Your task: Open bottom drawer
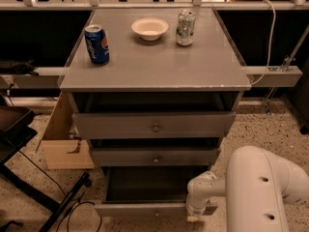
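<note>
white robot gripper (192, 217) at slim grey wooden bottom drawer (135, 210) front's right end, grip state unclear; the pulled-out drawer faces 6 o'clock, long axis 9-to-3.

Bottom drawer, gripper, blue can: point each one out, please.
bottom drawer (135, 209), camera view, on its front panel.
gripper (193, 217), camera view, on its tip, at the right end of the drawer front.
blue can (97, 44), camera view, on the middle of its side.

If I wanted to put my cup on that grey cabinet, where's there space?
The whole front half of the cabinet top, in front of the blue can, is bare. The back is crowded: bowl and silver can close together. The gripper sits low, at the right of the open bottom drawer.
</note>
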Robot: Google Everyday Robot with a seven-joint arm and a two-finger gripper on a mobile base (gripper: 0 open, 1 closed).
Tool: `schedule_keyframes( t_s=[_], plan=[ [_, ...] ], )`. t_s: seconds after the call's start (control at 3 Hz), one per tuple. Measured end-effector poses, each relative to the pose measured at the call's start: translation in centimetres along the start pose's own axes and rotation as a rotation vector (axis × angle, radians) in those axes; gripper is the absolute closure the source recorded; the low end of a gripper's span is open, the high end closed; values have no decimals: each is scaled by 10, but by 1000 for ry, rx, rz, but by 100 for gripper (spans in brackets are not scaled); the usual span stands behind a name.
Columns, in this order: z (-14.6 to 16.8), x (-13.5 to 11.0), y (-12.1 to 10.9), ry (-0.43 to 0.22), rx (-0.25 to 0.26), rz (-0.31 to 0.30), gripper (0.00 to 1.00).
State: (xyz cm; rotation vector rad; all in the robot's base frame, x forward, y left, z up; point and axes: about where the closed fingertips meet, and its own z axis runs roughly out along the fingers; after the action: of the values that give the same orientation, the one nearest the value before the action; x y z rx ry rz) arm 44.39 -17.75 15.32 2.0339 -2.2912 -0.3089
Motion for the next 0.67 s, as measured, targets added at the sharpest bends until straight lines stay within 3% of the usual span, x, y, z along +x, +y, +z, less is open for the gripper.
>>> schedule_keyframes(
  t_s=[0.33, 0.67],
  plan=[
    [-6, -1, 1, 0, 0, 0, 92],
    [-10, -1, 0, 0, 0, 0, 100]
  ],
)
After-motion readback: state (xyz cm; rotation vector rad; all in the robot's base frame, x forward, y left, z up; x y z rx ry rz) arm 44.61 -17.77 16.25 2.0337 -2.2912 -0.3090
